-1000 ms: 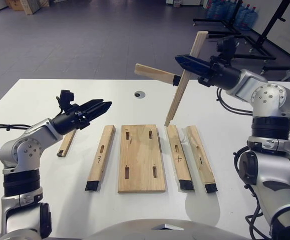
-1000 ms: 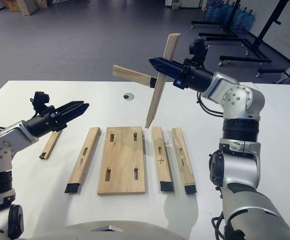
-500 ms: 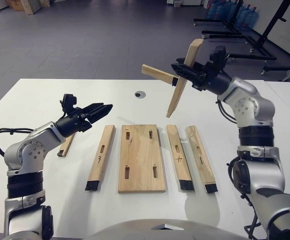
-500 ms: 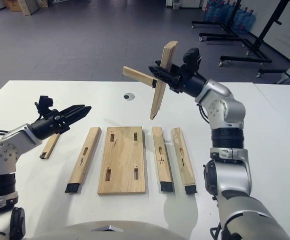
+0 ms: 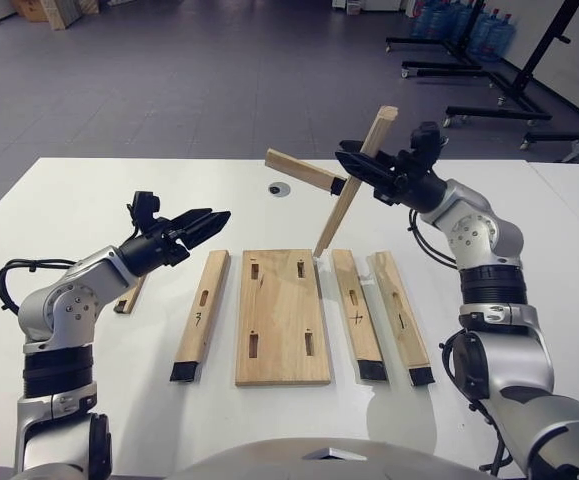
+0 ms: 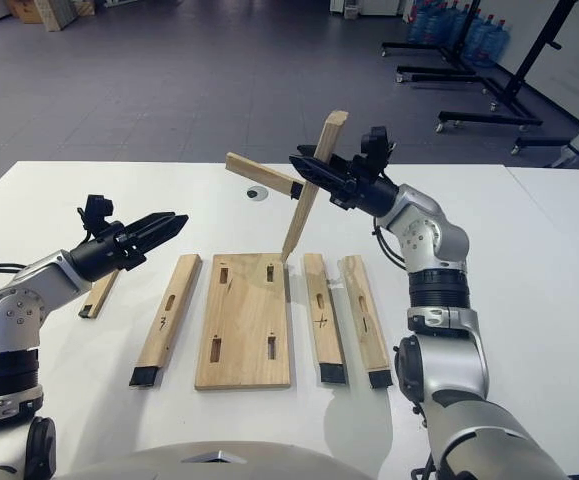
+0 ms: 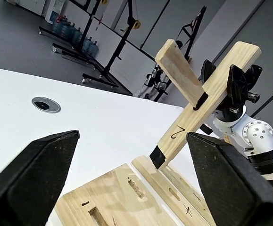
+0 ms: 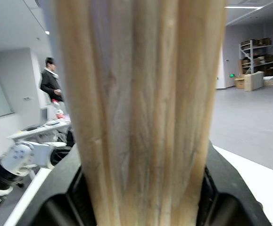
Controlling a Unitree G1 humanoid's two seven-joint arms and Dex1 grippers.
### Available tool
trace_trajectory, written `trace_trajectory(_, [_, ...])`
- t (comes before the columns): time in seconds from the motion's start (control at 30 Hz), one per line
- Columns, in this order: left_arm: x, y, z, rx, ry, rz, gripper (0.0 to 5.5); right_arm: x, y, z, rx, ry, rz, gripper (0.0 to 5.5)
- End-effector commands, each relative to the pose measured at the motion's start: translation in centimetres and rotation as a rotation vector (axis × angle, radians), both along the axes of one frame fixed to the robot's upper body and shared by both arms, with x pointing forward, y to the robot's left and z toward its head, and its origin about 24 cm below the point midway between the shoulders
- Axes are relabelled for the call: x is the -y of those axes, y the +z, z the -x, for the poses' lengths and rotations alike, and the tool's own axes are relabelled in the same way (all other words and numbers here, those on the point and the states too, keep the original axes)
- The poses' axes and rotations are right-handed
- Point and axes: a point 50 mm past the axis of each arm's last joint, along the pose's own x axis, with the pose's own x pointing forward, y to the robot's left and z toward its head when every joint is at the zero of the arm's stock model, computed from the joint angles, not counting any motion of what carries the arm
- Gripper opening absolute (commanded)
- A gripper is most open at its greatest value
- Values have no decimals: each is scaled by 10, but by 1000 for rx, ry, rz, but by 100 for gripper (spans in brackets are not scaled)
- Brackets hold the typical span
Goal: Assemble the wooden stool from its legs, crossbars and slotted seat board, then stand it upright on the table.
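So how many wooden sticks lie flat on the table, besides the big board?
4. A short stick near the left gripper, a leg left of the board, two legs right of it. None seem hidden.

R gripper [image 5: 361,176] swung leg [image 5: 331,222] w/ crossbar [image 5: 299,169] lower. Tip now near board [image 5: 281,330] corner. L gripper [image 5: 207,222] crept inward.

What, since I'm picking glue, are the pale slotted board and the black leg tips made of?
Pale slotted rectangular seat board: apparently bare light wood, with visible grain and matte surface. Black leg tips: matte, perhaps rubber caps or paint; cannot tell.
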Motion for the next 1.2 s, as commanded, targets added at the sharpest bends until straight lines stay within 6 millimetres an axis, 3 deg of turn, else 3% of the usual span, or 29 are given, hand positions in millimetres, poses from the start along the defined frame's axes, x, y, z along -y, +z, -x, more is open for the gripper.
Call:
trace_trajectory(0.03, [4,-4,4,-13,-11,-10,416,-2,-5,-2,56,27,-149,207])
trace_trajectory(0.17, [10,-6,6,-25,-42,-3,416,-2,-12,-2,50,98,-215,207])
trace_trajectory(0.4, [12,-9,8,-35,-57,1,416,1,-30,-5,63,140,-151,207])
trace_trajectory(0.63, [15,-10,11,-40,-65,9,416,-16,-18,-13,189,178,-117,207])
trace_trajectory(0.77, [23,-7,15,-31,-92,-22,416,-17,-23,-12,198,196,-100,207])
trace_trajectory(0.9, [41,-7,45,39,-191,-323,416,-6,-20,-10,192,161,-131,207])
trace_trajectory(1.0, [39,2,70,105,-187,-515,416,2,-13,-8,198,126,-181,207])
trace_trajectory(1.2, [42,13,79,208,-93,-712,416,15,-11,1,168,90,-242,207])
